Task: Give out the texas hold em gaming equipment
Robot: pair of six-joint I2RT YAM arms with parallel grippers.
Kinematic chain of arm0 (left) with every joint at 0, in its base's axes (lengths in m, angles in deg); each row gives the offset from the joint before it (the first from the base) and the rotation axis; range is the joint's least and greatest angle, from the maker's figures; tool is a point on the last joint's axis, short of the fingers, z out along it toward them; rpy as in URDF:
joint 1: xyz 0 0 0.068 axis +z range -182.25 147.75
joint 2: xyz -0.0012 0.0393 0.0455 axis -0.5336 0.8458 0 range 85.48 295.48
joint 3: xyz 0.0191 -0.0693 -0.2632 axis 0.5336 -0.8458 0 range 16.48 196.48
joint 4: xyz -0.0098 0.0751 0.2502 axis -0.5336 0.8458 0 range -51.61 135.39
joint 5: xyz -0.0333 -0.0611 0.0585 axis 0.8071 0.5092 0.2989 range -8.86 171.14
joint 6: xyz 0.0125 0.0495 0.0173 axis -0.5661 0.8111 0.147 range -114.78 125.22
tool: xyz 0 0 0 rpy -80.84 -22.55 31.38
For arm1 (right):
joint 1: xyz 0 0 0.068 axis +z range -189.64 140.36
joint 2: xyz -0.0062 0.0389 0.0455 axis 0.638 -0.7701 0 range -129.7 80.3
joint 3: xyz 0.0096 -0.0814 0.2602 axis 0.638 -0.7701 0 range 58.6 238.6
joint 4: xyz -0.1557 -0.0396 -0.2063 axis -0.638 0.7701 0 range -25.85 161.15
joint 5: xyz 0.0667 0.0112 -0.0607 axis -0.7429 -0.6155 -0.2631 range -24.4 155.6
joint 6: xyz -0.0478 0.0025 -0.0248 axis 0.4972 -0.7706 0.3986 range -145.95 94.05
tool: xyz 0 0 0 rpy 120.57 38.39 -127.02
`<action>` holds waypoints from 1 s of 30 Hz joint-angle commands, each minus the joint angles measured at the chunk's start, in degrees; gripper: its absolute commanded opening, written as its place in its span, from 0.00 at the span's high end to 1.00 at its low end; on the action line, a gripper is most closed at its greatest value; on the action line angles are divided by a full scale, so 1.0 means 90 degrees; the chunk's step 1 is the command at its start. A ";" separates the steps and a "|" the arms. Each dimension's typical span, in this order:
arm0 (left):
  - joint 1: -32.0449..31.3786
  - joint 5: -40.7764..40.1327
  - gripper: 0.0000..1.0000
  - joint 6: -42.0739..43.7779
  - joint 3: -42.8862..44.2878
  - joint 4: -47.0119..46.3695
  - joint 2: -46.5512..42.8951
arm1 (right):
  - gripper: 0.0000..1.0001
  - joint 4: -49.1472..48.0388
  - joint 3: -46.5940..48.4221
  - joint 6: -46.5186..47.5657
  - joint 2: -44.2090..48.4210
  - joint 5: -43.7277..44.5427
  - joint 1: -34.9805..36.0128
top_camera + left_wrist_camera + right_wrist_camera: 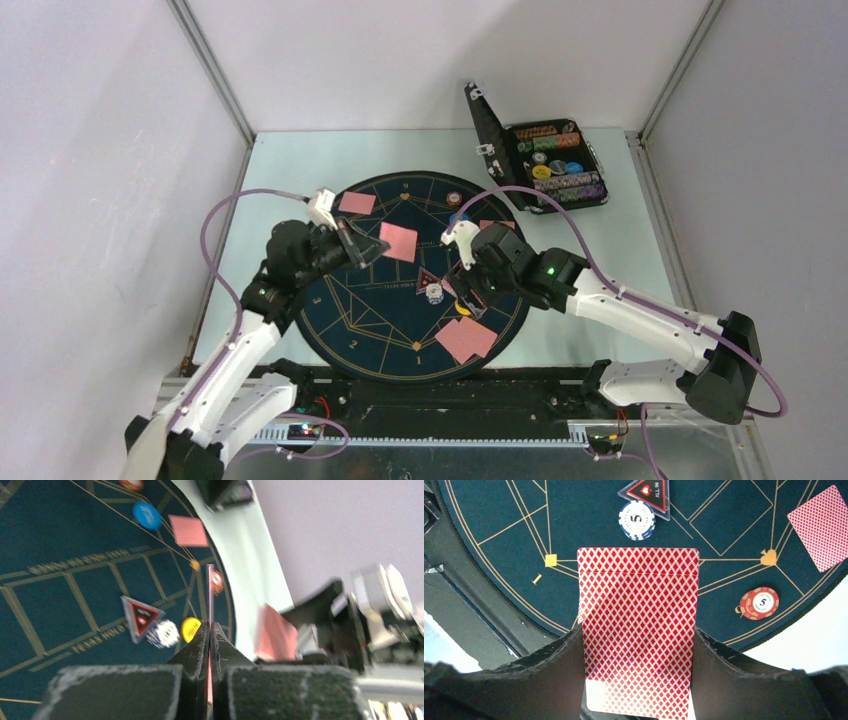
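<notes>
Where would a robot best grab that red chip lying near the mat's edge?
By its rim, pinched across the middle, coming straight down. The red chip lies flat on the mat with bare mat all round, probably leaving room on both sides; its flat top offers no hold.

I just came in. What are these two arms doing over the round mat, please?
They are dealing poker cards. The right gripper holds a red-backed deck above the mat. The left gripper is shut on a single card, held off the mat. Other cards lie face down on the mat, with chips and a triangular marker near its middle. The case stands open beyond the mat.
</notes>
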 commanded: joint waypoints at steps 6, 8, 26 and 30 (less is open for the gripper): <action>0.1929 -0.0119 1.00 0.0586 0.1250 -0.1392 0.2939 | 1.00 -0.0276 0.0217 -0.0092 0.0245 0.0217 -0.0058; 0.2279 0.0144 1.00 0.0692 0.1964 -0.1215 0.3828 | 1.00 -0.0296 0.0180 -0.0098 0.0270 0.0208 -0.0066; 0.2879 0.0005 0.90 0.1444 0.5655 0.1547 0.8045 | 1.00 -0.0282 0.0109 -0.0082 0.0537 0.0420 -0.0211; 0.2880 -0.0489 0.44 0.1581 0.5650 0.1872 0.7918 | 1.00 -0.0261 0.0117 -0.0088 0.0552 0.0437 -0.0210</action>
